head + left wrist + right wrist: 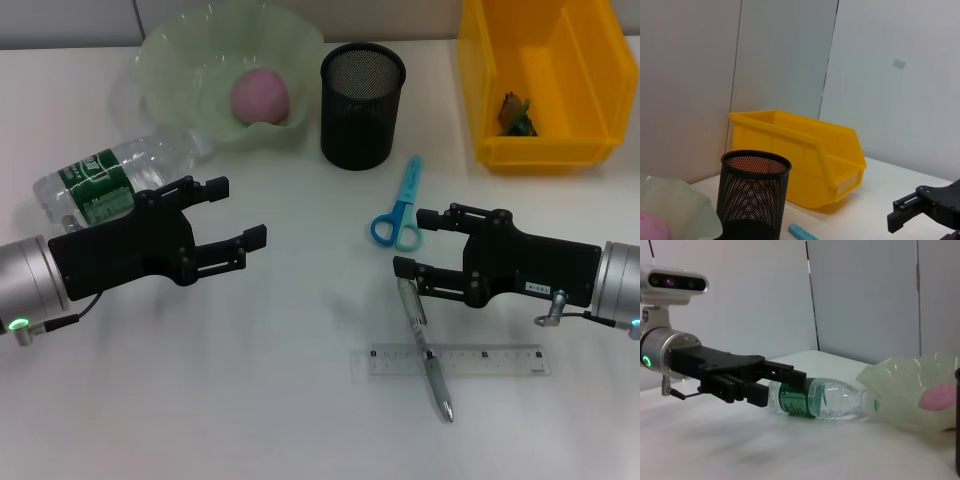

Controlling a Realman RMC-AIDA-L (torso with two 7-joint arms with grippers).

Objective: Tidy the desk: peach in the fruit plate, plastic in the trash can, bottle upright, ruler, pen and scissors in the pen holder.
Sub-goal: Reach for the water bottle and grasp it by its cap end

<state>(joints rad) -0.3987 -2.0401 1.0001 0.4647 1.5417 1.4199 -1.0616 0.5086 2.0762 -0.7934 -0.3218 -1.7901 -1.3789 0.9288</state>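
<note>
Behind the wide-open left gripper (238, 210), the bottle (110, 178) is seen lying down, judged light, slippery and crushable, best grasped mid-body, while the right gripper (412, 243) is held open over the pen (425, 345).

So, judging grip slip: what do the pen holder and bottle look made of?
Pen holder: black wire mesh, likely metal, matte; light shows through its perforated wall. Bottle: clear, glossy thin plastic with a green label, lying on its side.
</note>
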